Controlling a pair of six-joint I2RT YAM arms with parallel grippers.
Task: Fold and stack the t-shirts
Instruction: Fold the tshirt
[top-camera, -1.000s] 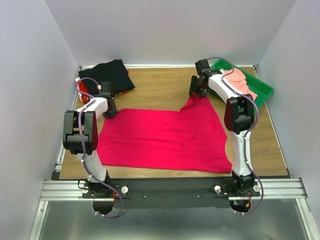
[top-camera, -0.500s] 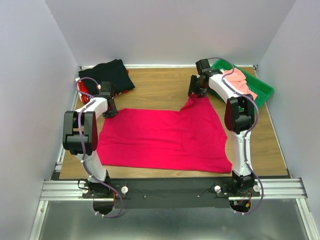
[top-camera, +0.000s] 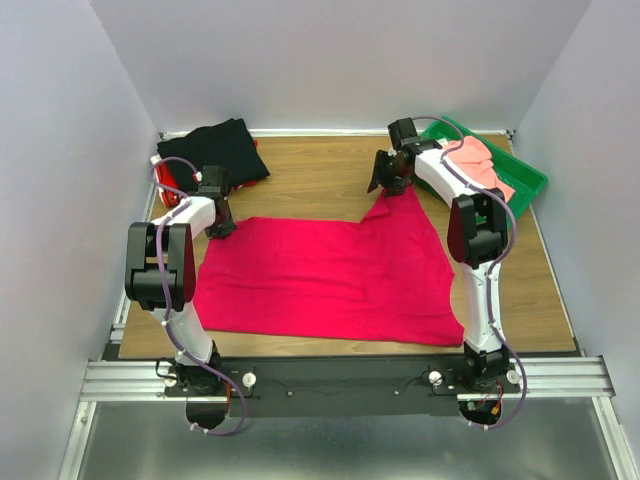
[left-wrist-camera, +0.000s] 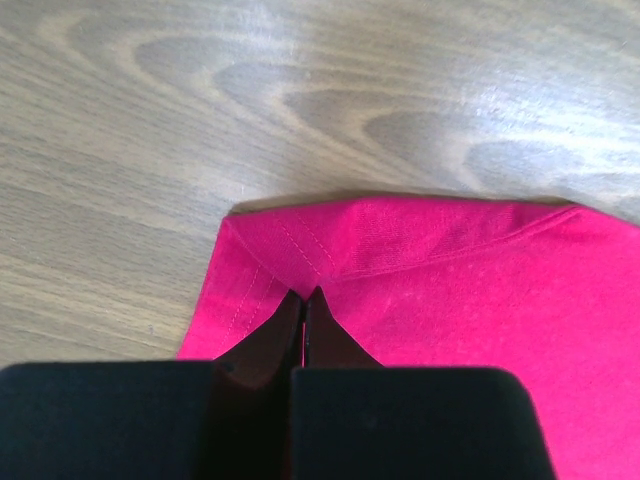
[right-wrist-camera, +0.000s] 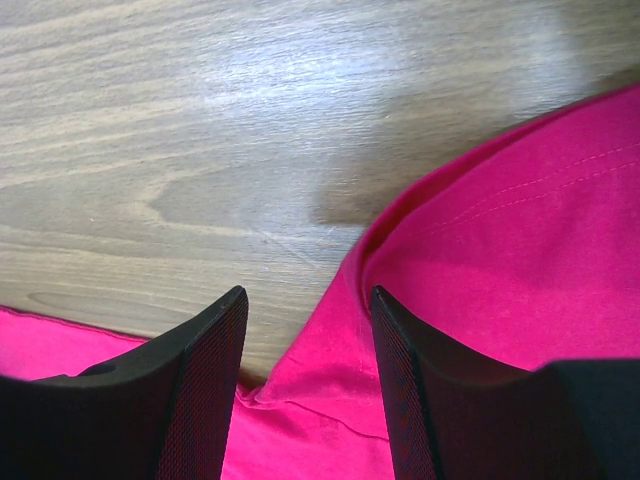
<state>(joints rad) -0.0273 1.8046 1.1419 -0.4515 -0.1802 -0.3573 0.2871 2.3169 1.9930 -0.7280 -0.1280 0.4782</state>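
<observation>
From above, the crimson t-shirt (top-camera: 330, 275) lies spread across the middle of the tabletop (top-camera: 320, 170). The black t-shirt (top-camera: 215, 148) sits beyond its far left corner, and the salmon-pink t-shirt (top-camera: 480, 160) is in the green tray (top-camera: 525, 180) off its far right corner. The left end effector (top-camera: 218, 225) is at the far left corner, the right end effector (top-camera: 388, 180) over the peaked far right corner.

The left wrist view shows the fingers pressed together, pinching the hem at that corner.

The right wrist view shows the fingers spread wide, holding nothing, with the cloth edge running beneath the gap.

With only one corner held, a pull from the left would probably drag the shirt askew. The right could also close on a bare hem and slip off.
</observation>
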